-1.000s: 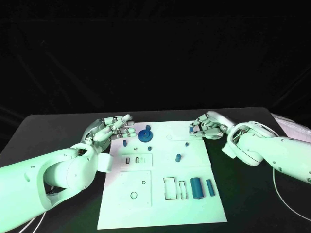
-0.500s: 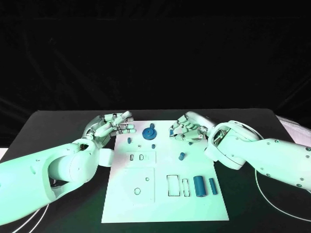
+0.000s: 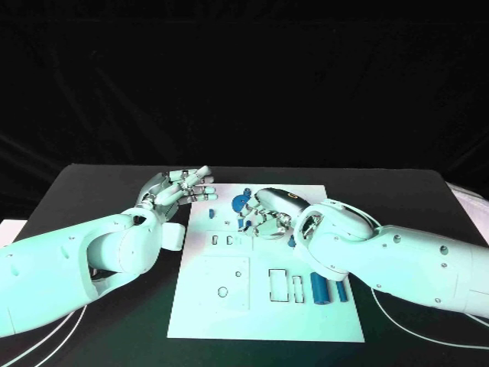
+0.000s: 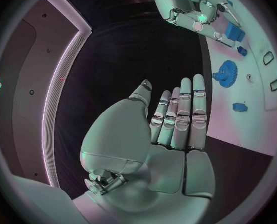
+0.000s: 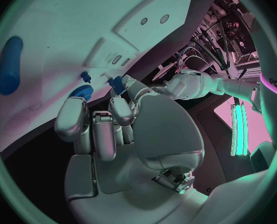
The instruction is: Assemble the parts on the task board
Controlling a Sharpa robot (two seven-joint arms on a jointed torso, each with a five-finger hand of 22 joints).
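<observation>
the left arm comes in from the lower left of the head frame, its left hand [image 3: 179, 187] raised left of centre, fingers [image 4: 183, 109] straight, side by side and holding nothing, thumb apart. the right arm sweeps in from the lower right, forearm bulking across the centre right. its right hand [image 3: 264, 215] sits just below centre, fingers [image 5: 95, 127] curled inward; whether they hold anything cannot be told.
</observation>
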